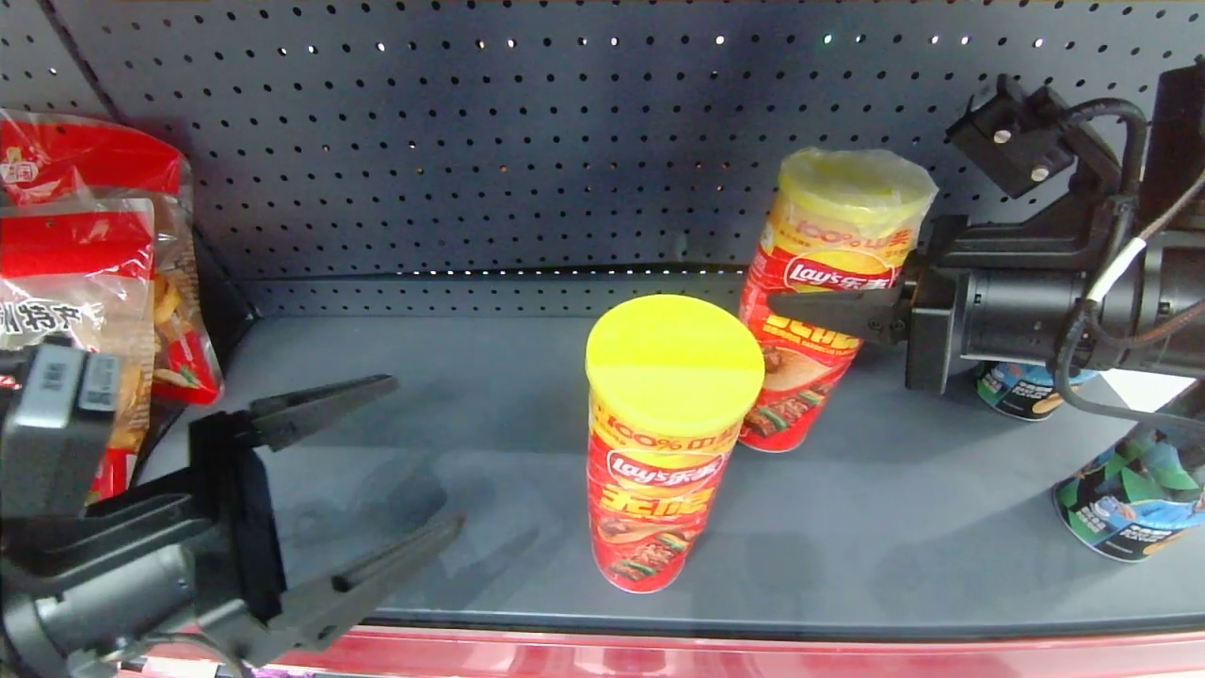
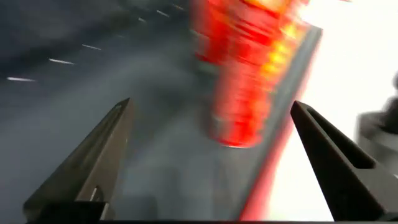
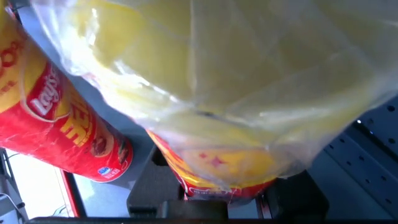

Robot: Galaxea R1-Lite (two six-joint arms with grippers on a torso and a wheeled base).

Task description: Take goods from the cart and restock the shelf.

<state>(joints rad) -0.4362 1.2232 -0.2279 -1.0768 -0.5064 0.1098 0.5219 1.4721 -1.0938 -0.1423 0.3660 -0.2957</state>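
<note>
Two red chip canisters with yellow lids are on the grey shelf [image 1: 452, 452]. The front canister [image 1: 659, 443] stands upright near the shelf's front edge. The rear canister [image 1: 819, 282], its lid wrapped in clear plastic, leans to the right with its base on the shelf. My right gripper [image 1: 833, 306] is shut on its middle from the right side. In the right wrist view the rear canister [image 3: 217, 81] sits close up, with the front canister [image 3: 56, 124] beside it. My left gripper [image 1: 424, 452] is open at the lower left, pointing at the front canister [image 2: 249, 68] from a distance.
Red snack bags [image 1: 85, 254] hang at the shelf's left end. Two blue-green canisters [image 1: 1130, 499] stand at the right, under my right arm. A perforated back wall [image 1: 471, 141] closes the shelf, and a red lip [image 1: 659, 654] runs along its front.
</note>
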